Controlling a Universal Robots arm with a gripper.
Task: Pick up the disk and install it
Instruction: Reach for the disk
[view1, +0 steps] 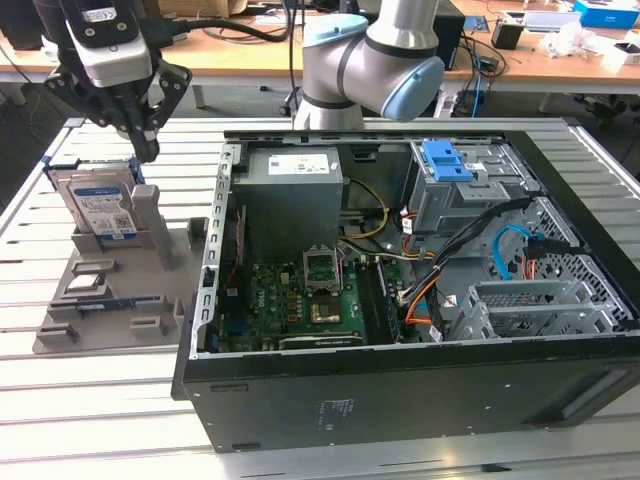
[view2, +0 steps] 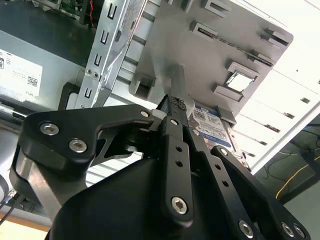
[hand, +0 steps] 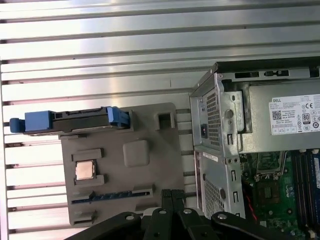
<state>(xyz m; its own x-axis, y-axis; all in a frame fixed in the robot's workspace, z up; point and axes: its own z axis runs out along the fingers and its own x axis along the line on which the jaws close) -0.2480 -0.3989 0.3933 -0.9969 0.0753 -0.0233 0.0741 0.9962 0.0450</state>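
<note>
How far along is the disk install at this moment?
Nothing looks done yet: the disk stands on edge in the grey holder, outside the computer case. In hand: the gripper hangs shut just above the disk's top edge, holding nothing. Left: both the pickup and the install.

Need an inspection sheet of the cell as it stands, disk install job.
Surface: slatted metal table with a grey fixture tray on it.
Job's things: disk upright in the tray, not gripped.
Clutter: chip seated in the tray; open computer case beside it.
Grippers: gripper shut, empty, close above the disk.
Cables: cable bundle inside the case.
Surroundings: desks behind.
</note>
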